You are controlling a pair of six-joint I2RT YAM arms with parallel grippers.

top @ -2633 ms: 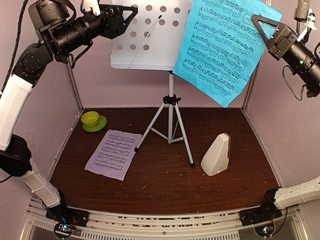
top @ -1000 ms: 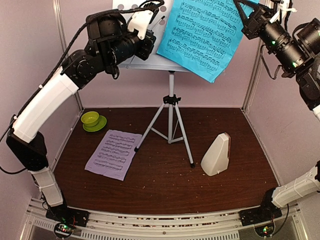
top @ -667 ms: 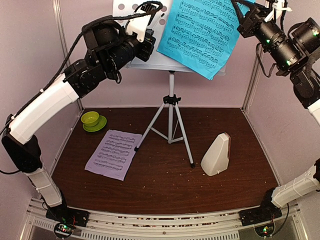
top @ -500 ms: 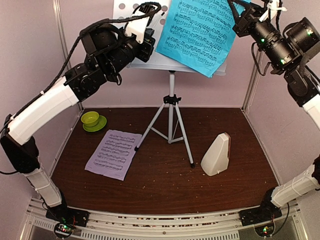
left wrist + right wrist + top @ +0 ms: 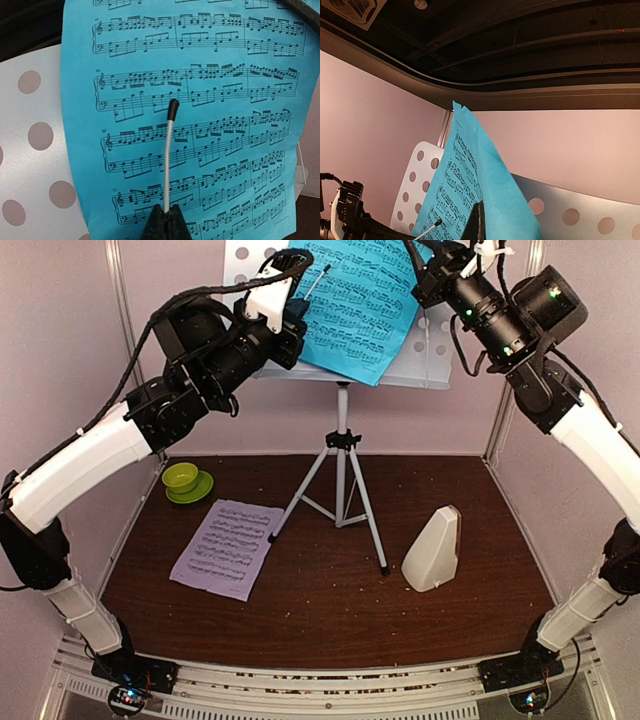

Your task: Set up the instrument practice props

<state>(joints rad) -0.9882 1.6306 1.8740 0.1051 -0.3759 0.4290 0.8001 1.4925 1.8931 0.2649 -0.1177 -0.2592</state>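
Pale pink walls (image 5: 420, 425) close in a dark brown wooden table (image 5: 330, 625) speckled with light crumbs. Music stand (image 5: 245, 265) at the back centre of the top view: white perforated desk against the upper edge of the frame, silver tripod (image 5: 342, 480) spread on the wood below. Cyan page (image 5: 355, 305) lies against the desk at top centre, tilted, printed side out, its lower corner hanging past the bottom lip of the desk. Left gripper (image 5: 166, 223) comes in from the upper left, jaws closed tight on a thin silver rod (image 5: 167, 165) with a black tip; in the left wrist view the rod rises from between the fingers and crosses the face of the cyan page, with the dotted white desk showing along the left. Right gripper (image 5: 479, 220) reaches in from the upper right, pinched shut on the edge of the cyan page; in the right wrist view the sheet stands up from the fingers in a peak, the desk behind it on both sides. Lilac page (image 5: 227, 548) lies flat on the table, lower left of the tripod, its right edge touching the left leg's foot. Cream metronome (image 5: 433, 550) stands upright to the right of the tripod, near one foot but not touching. Lime-green bowl (image 5: 181, 476) sits on its saucer (image 5: 202, 490) at the left rear of the table.
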